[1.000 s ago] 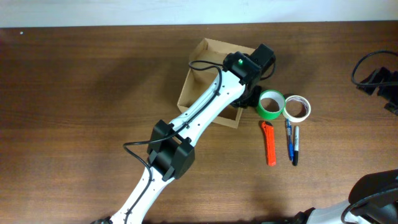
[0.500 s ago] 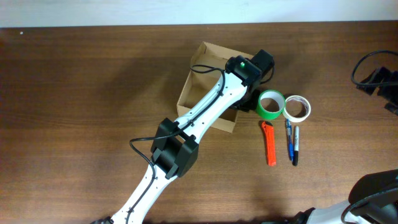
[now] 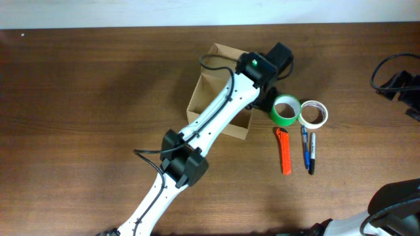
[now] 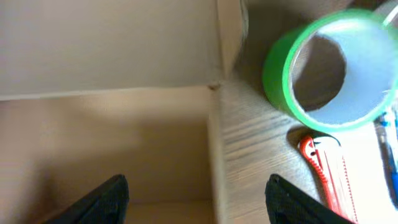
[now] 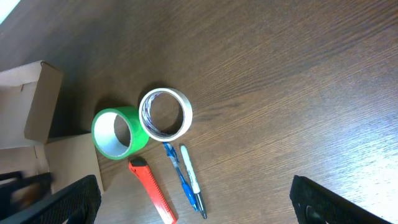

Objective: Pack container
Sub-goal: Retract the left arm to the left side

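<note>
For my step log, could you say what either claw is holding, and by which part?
Nothing: the left claw stands open over the container wall; the right claw is open and empty.

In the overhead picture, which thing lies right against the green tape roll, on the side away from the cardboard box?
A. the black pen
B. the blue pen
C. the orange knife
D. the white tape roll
D: the white tape roll sits against the green tape roll on the side away from the container, while the orange knife and the pens lie apart from the green roll.
</note>
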Available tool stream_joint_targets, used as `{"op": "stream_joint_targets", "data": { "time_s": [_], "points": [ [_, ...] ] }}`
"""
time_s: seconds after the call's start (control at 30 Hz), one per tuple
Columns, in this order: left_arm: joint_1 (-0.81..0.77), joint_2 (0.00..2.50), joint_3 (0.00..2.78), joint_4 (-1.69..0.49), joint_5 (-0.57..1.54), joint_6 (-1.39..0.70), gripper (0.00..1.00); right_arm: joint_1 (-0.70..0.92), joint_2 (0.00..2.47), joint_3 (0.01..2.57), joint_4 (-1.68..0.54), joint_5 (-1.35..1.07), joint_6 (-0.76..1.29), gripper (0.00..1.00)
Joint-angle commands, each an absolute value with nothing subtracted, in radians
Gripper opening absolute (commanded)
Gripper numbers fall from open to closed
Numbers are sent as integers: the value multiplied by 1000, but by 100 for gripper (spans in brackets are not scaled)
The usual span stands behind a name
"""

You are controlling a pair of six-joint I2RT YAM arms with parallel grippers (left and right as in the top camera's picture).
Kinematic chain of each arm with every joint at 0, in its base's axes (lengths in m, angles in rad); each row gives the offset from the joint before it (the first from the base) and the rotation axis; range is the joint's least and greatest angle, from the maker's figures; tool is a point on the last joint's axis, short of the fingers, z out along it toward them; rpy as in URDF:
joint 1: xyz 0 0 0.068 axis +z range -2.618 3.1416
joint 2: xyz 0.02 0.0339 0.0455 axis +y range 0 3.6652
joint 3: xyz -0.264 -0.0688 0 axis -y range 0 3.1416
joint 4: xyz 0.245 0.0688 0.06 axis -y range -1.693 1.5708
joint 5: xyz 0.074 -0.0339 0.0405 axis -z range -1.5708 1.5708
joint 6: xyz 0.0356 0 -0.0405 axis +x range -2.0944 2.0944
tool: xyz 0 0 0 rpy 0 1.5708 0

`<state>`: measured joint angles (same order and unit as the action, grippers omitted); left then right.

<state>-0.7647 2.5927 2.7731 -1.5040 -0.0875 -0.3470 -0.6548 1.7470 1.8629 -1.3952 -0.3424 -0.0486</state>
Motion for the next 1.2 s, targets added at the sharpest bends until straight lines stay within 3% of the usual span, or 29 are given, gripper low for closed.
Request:
{"op": "stream_joint_targets", "data": {
  "time_s": [0.0, 0.07, 0.33, 0.7, 1.0, 1.17],
  "points": [
    [-733, 2589, 3000, -1612, -267, -295, 72, -662, 1757, 1885, -1396, -355, -44, 99],
    [-698, 2580, 3137, -1675, -314, -282, 72, -662, 1757, 1885, -1396, -355, -44, 99],
    [-513, 2382, 3133, -1687, -347, -245, 73, -662, 1757, 1885, -1396, -355, -44, 99],
    [-71, 2065, 3116, -1687, -335, -165, 73, -662, 1757, 1885, -1310, -390, -16, 99],
    [305, 1998, 2946, -1687, -117, -95, 73, -661, 1757, 1885, -1241, -514, 191, 99],
    [383, 1999, 2701, -1687, -86, -46, 81, -618, 1755, 1886, -1292, -580, 149, 99]
  ]
}}
